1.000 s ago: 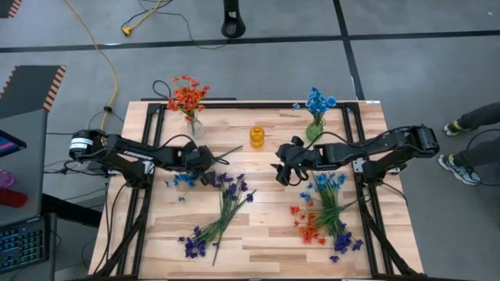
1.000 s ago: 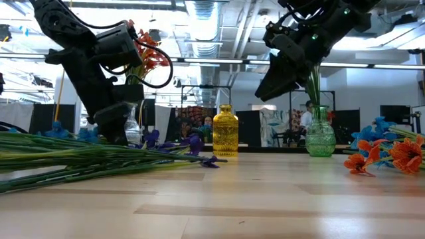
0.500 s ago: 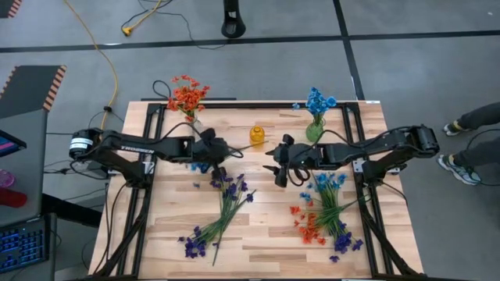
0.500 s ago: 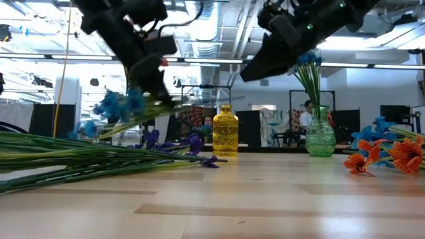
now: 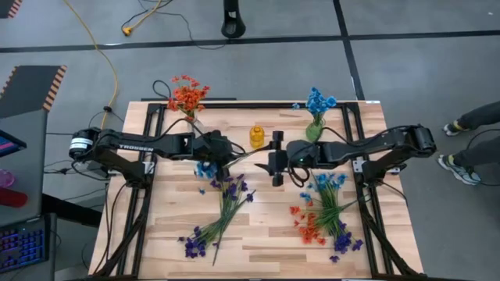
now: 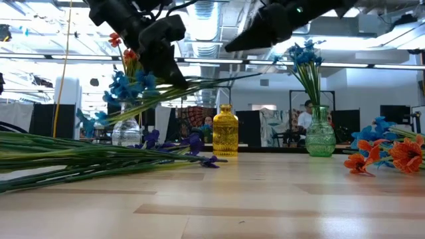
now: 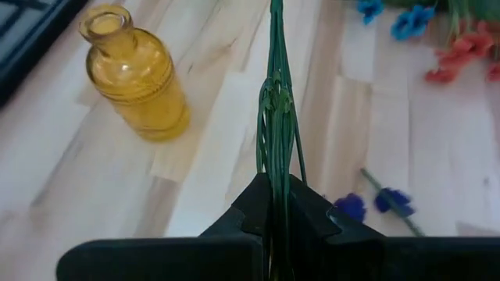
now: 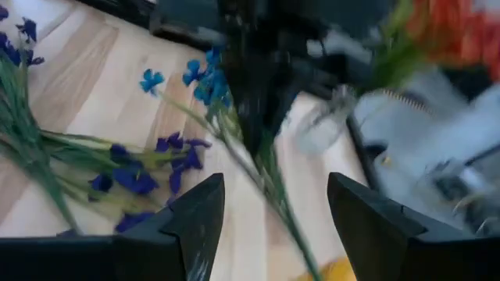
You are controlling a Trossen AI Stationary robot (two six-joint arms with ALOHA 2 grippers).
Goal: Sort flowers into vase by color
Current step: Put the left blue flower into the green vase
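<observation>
1. Blue blossoms hang off the table: a blue flower sprig (image 5: 208,168) is clamped in the left gripper (image 5: 225,153), whose fingers are closed on its green stems.
2. In the left wrist view the stems (image 7: 275,133) run straight out between the closed fingers (image 7: 250,204), past the yellow bottle (image 7: 137,74).
3. The low view shows the sprig (image 6: 129,88) held nearly level above the table, blossoms to the left and stem tips pointing right.
4. The left gripper is near the table's middle, just left of the yellow bottle (image 5: 257,136).
5. The right gripper (image 5: 275,158) faces it from the right, just beside the stem tips, with its fingers (image 8: 195,226) partly open and not yet gripping the stems.
6. A green vase (image 5: 315,129) at the far right holds blue flowers (image 5: 319,100).
7. A clear vase (image 5: 194,125) at the far left holds orange-red flowers (image 5: 186,94).
8. The yellow bottle stands between the two vases at the far side.
9. Purple flowers (image 5: 219,211) lie loose on the wooden table (image 5: 266,234), near and left of centre.
10. A mixed pile (image 5: 326,211) of blue, orange-red and purple sprigs lies on the right, under the right arm.
11. A person's legs (image 5: 469,144) show at the right edge, beyond the table.
</observation>
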